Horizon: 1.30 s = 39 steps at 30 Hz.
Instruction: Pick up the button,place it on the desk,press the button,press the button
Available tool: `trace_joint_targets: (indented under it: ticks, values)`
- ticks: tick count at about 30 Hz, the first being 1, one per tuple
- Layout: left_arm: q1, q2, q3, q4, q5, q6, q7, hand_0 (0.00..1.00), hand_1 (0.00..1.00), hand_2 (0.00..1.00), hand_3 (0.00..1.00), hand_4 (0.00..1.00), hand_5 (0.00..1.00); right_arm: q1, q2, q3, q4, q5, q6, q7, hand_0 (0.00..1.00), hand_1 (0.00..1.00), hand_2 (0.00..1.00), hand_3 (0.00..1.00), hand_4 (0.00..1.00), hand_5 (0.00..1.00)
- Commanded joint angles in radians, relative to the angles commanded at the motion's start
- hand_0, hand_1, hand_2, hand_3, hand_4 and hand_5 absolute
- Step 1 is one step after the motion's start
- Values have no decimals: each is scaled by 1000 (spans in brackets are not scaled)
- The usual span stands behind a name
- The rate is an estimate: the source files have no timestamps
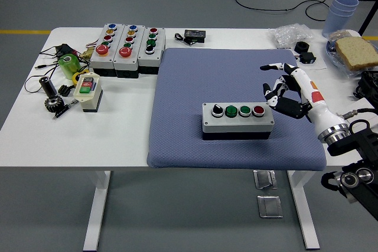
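A grey button box (237, 120) lies on the blue mat (195, 75), near the middle of its front part. Its top carries a black-and-white selector knob, two green buttons and a red button (258, 110) at the right end. My right hand (279, 85) hovers above and to the right of the box, lifted clear of it, with white fingers (272, 67) spread and nothing held. The left arm is out of sight.
Three more button boxes (127, 48) stand at the back left, with a small cream switch box (87, 90), a green object, cables and metal parts beside them. A black adapter (194, 36) lies behind the mat. Bread (355, 51), blue cups (341, 11) and plastic bags sit at back right.
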Motion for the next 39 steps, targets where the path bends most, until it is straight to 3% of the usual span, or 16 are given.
trace_joint_targets:
  ticks: [1, 5, 6, 10, 21, 39]
  values:
    - [1, 0, 1, 0, 1, 0, 0, 652, 639, 658, 556, 326, 844, -7, 2, 16, -1, 39, 1, 24, 779, 708, 804, 835, 710, 197]
    - [5, -1, 4, 0, 2, 0, 1, 652, 639, 658, 556, 326, 844, -26, 5, 59, -8, 215, 4, 103, 779, 708, 804, 835, 710, 197]
    - [5, -1, 4, 0, 2, -1, 0, 652, 639, 658, 556, 327, 844, -28, 5, 63, -9, 253, 4, 112, 793, 747, 829, 824, 733, 265]
    - [8, -2, 9, 0, 2, -2, -1, 652, 639, 658, 556, 327, 844, -36, 5, 87, -14, 422, -1, 149, 793, 747, 829, 824, 733, 265]
    - [10, -4, 16, 0, -1, -1, -4, 652, 639, 658, 557, 327, 843, -56, 3, 96, -27, 876, 38, 97, 805, 747, 803, 805, 744, 318]
    - [-6, -1, 14, 0, -10, 1, -7, 651, 639, 657, 558, 325, 840, -67, 12, 118, -29, 919, 22, 100, 803, 738, 784, 785, 734, 343]
